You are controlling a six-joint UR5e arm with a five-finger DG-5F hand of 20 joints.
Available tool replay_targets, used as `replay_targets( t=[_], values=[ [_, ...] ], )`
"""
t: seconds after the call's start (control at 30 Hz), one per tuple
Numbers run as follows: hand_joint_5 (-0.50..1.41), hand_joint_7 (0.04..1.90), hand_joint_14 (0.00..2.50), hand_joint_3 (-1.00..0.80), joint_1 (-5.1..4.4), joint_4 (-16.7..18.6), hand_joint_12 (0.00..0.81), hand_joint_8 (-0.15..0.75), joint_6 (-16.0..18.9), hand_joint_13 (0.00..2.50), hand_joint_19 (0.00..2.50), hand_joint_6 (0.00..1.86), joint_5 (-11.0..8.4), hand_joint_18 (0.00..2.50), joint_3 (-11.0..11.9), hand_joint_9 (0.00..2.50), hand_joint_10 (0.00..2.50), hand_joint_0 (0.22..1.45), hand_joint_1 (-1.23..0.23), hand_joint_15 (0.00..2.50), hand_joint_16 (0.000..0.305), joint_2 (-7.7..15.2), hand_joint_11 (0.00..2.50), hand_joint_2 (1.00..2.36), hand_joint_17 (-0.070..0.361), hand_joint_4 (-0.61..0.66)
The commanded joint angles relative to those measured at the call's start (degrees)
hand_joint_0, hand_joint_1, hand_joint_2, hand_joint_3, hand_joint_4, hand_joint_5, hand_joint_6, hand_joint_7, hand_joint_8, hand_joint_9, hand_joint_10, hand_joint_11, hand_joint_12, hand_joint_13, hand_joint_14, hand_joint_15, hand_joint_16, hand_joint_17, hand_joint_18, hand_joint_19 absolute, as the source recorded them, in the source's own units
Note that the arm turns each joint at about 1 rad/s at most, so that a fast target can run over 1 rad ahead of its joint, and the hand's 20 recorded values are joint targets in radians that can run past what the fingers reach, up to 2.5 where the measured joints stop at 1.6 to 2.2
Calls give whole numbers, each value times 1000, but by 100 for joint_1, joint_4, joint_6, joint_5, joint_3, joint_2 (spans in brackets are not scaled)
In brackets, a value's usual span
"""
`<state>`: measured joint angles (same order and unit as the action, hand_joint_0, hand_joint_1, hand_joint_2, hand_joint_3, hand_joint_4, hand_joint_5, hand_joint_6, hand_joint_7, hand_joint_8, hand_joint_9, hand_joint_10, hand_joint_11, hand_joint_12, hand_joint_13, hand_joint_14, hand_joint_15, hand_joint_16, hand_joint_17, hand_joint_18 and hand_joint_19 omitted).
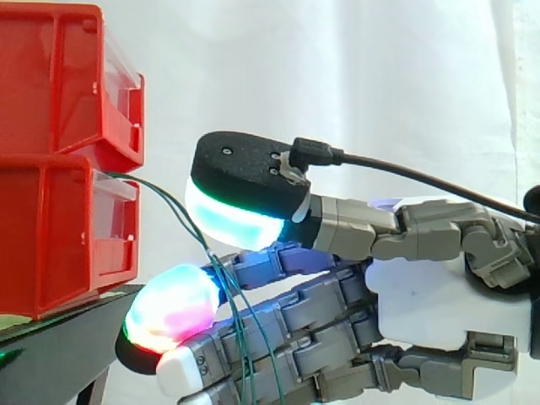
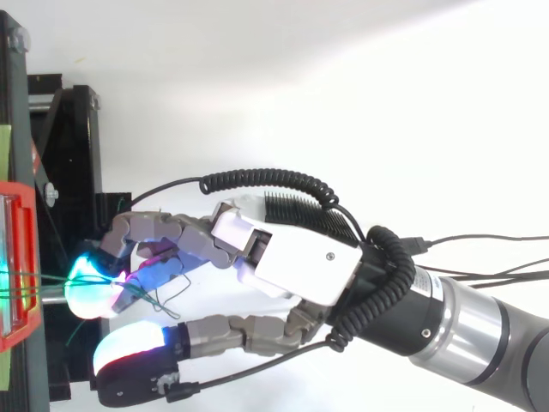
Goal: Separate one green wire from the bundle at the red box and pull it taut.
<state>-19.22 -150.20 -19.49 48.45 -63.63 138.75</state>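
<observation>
The green wires [image 1: 208,251] leave the front of the lower red box [image 1: 59,236] at the left of the side view. They slope down to the right as a small bunch, then drop toward the bottom of the frame. In the top view they run out of the red box [image 2: 19,266] at the left edge to the glowing fingertips [image 2: 86,273], with a loose loop lying just right of them. They look thin and dark green, a few strands close together, and I cannot count them cleanly.

I judge them very light and limp, with a little springiness in the loop. They look slick enough to slide through the pads, and a hard tug could damage them where they enter the box. I would take hold just outside the box front, where the strands begin to fan apart and one can be picked off.

The hand [image 2: 300,266] reaches in from the right with its thumb and fingers apart and the wires draped over the lower fingers. In the side view the bunch passes under the thumb pad [image 1: 232,218] and beside the magenta fingertip [image 1: 173,308]. No strand appears to be caught yet. The fingertips hang just off the edge of the black stand [image 1: 76,316] that carries the boxes.
</observation>
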Motion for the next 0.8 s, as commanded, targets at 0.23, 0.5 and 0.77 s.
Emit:
replay_targets(
  t=[0.23, 0.5, 0.77],
  values=[
    [-86, 1143, 16, -413, -3, -264, 343, 261, 68, 885, 469, 503, 7, 555, 8, 945, 10, 572, -576, 411, 48, -164, 276, 1008, 107, 215],
    [-86, 1146, 16, -416, 41, -572, 345, 264, 94, 887, 475, 503, 24, 568, 8, 947, 10, 563, -567, 413, 49, -305, 275, 1008, 110, 217],
    [-73, 1309, 17, -369, 32, -844, 341, 262, 138, 886, 482, 502, 7, 563, 8, 949, 13, 595, -596, 419, 48, -348, 294, 1012, 108, 179]
  ],
)
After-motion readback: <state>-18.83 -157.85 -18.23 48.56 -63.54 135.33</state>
